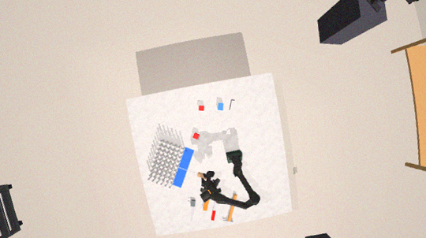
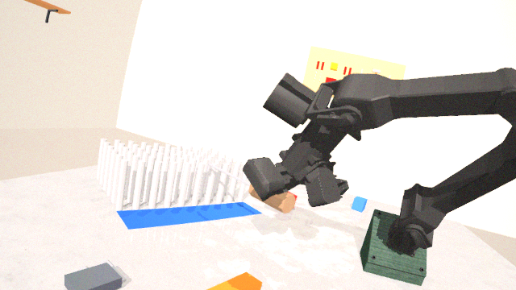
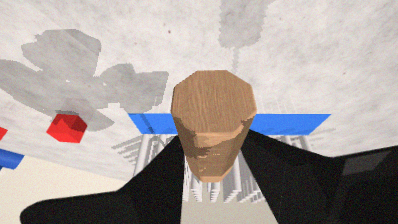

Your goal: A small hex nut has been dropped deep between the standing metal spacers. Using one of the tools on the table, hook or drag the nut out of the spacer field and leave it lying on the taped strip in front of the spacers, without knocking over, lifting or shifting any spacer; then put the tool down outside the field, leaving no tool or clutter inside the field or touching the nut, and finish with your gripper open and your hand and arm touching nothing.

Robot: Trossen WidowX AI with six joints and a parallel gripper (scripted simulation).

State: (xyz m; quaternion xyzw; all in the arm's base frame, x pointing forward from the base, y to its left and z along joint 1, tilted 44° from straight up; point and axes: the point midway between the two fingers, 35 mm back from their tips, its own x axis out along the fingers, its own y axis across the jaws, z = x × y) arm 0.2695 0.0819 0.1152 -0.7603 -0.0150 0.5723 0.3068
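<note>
My gripper (image 1: 203, 176) (image 2: 279, 195) (image 3: 209, 136) is shut on the wooden handle (image 1: 201, 175) (image 2: 285, 202) (image 3: 214, 100) of a tool, held above the table. The tool's thin pale shaft (image 1: 191, 171) (image 2: 226, 172) points away from the handle, across the blue taped strip (image 1: 178, 180) (image 2: 153, 219) (image 3: 295, 122), toward the spacers. Its tip cannot be made out against them. The metal spacers (image 1: 166, 162) (image 2: 153, 181) stand upright in dense rows behind the strip. The wrist view shows them partly behind the handle and fingers. I cannot make out the hex nut in any view.
A red cube (image 1: 195, 135) (image 3: 66, 128) lies near the strip's far end. Another red cube (image 1: 201, 107) and a blue cube (image 1: 221, 106) (image 2: 359, 204) lie farther off beside a hex key (image 1: 231, 104). A grey-handled tool (image 1: 192, 202) (image 2: 93, 277), orange-handled tools (image 1: 205, 205) (image 1: 232, 208) and a red handle (image 1: 213, 215) lie near the opposite edge.
</note>
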